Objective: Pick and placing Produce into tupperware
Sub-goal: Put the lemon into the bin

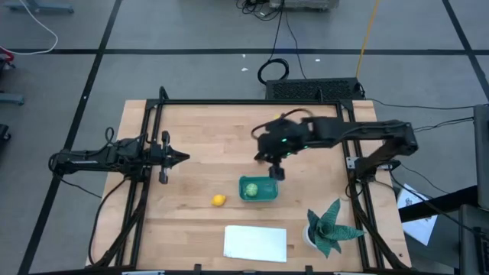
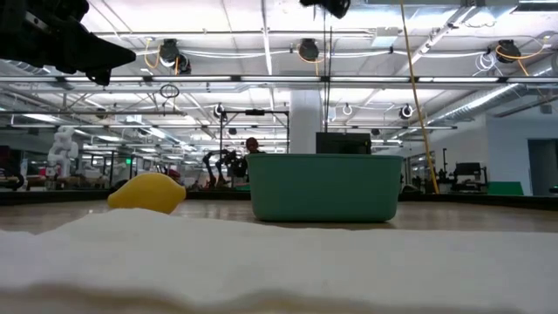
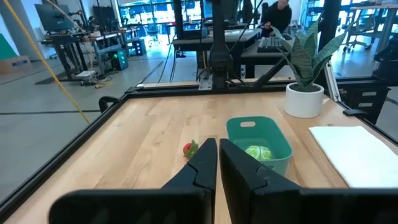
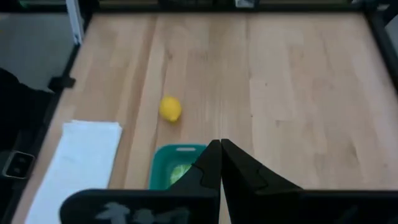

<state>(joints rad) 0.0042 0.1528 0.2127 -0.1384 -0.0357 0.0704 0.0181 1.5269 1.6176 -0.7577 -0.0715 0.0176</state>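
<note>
The teal tub (image 1: 260, 191) stands on the wooden table, right of the middle, with the round light-green piece (image 1: 250, 189) inside it. The yellow lemon (image 1: 218, 200) lies on the table to the tub's left. The small red piece (image 3: 189, 149) lies on the table beside the tub in the left wrist view; the high view does not show it. My right gripper (image 1: 276, 173) hangs shut and empty above the tub's far right corner. My left gripper (image 1: 182, 158) is shut and empty at the table's left, pointing toward the tub.
A flat white sheet (image 1: 256, 243) lies near the front edge. A potted spiky green plant (image 1: 330, 228) stands at the front right. A black frame (image 1: 229, 101) runs round the table. Bare wood shows between my left gripper and the lemon.
</note>
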